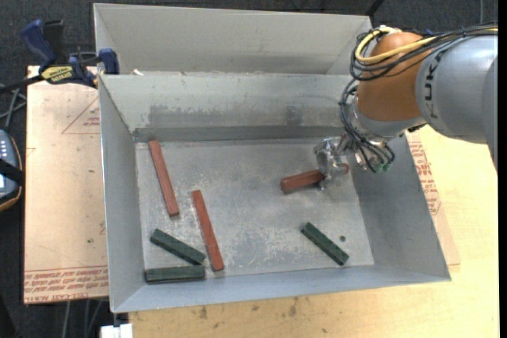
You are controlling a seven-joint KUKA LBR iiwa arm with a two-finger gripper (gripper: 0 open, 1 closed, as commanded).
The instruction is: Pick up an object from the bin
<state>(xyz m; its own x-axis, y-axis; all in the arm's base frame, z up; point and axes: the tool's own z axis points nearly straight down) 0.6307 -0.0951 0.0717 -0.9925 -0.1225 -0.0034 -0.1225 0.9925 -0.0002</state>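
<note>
Grey metal bin point(238, 103), seen from above, w/ a few loose bars on its floor. Far left: a long red-brown stick point(164, 178) lying flat, running front to back. Just right of it is a second red-brown stick point(206, 229), angled the same way. At the front-left corner are two dark green bars point(177, 247), one close by that second stick's lower end.

Right of centre: a short red-brown block point(301, 183), lying flat and well apart from the rest. Nearer the front is a lone dark green bar point(324, 243).

Far right: the arm comes in w/ its orange cover point(388, 83). The gripper point(331, 167) is low at the block's right end, touching or nearly so. Can't tell how far the jaws are open, or whether they have hold of the block.

Judged step: the grasp itself, at the block. Next move calls for a firm close on that end, then a straight lift, since an end-on hold may let the block tilt or slip.
</note>
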